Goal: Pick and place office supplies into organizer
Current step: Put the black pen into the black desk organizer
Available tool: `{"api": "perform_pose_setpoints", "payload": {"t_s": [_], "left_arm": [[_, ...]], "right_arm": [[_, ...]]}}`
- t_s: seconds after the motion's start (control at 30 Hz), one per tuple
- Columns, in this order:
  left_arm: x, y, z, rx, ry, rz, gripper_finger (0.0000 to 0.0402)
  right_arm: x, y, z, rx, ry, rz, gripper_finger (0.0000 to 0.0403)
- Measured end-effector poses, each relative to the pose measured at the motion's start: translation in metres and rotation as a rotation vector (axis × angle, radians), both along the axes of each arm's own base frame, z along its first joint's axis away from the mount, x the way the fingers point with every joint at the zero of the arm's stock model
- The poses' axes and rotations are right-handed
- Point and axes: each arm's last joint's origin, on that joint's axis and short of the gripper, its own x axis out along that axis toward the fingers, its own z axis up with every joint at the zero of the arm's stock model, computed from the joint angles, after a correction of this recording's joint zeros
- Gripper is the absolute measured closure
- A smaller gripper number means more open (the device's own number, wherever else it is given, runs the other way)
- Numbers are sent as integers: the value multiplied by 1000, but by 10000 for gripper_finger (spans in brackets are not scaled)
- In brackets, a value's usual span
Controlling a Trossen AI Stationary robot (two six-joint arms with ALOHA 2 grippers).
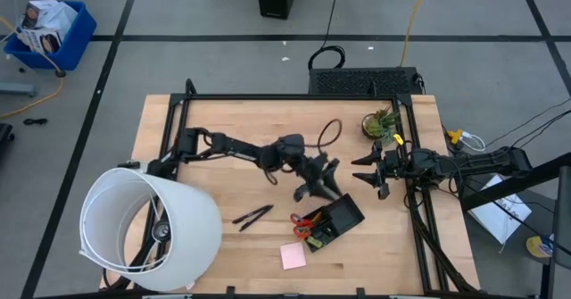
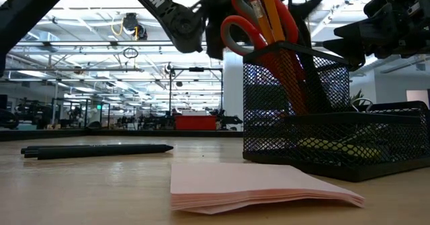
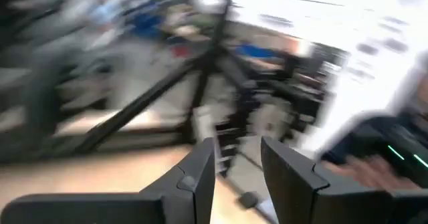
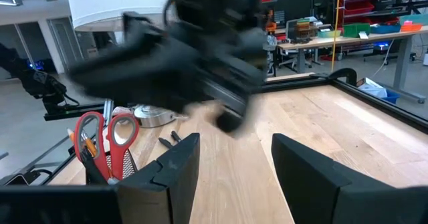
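The black mesh organizer (image 1: 337, 219) (image 2: 322, 117) stands near the table's near edge. Red-handled scissors (image 2: 255, 23) (image 4: 100, 137) and an orange pencil (image 2: 270, 10) stand upright in its tall cup, handles up. The pink sticky-note pad (image 1: 293, 256) (image 2: 255, 185) lies flat in front of it. Two black pens (image 1: 252, 215) (image 2: 94, 150) lie on the table to its left. My left gripper (image 1: 317, 190) (image 3: 237, 164) moves quickly, well above the organizer's back edge, open and empty. My right gripper (image 1: 361, 171) (image 4: 234, 157) waits to the right, open and empty, pointing toward the left arm.
A large white lampshade (image 1: 147, 232) fills the near left corner. A small potted plant (image 1: 379, 122) stands at the far right, just behind my right gripper. Bare wood (image 1: 232, 120) lies along the far side and on the left of the pens.
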Motion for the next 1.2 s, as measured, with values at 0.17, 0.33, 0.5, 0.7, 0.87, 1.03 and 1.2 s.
{"api": "perform_pose_setpoints", "payload": {"t_s": [0.17, 0.33, 0.5, 0.7, 0.87, 1.03, 1.2], "left_arm": [[1, 17, -7, -74, 210, 158, 275], [-13, 14, 26, 9, 283, 307, 275], [-37, 3, 40, 187, 531, 575, 275], [-66, -24, 34, 340, 830, 660, 275], [-94, -46, 40, 433, 1020, 805, 275], [-114, -71, 33, 506, 1173, 868, 275], [-124, -81, 14, 448, 1249, 934, 275]], "right_arm": [[0, 0, 0, 0, 0, 0, 220], [0, 0, 0, 0, 0, 0, 220], [0, 0, 0, 0, 1, 0, 220], [0, 0, 0, 0, 2, 0, 220], [0, 0, 0, 0, 1, 0, 220], [0, 0, 0, 0, 1, 0, 220], [0, 0, 0, 0, 1, 0, 220]]}}
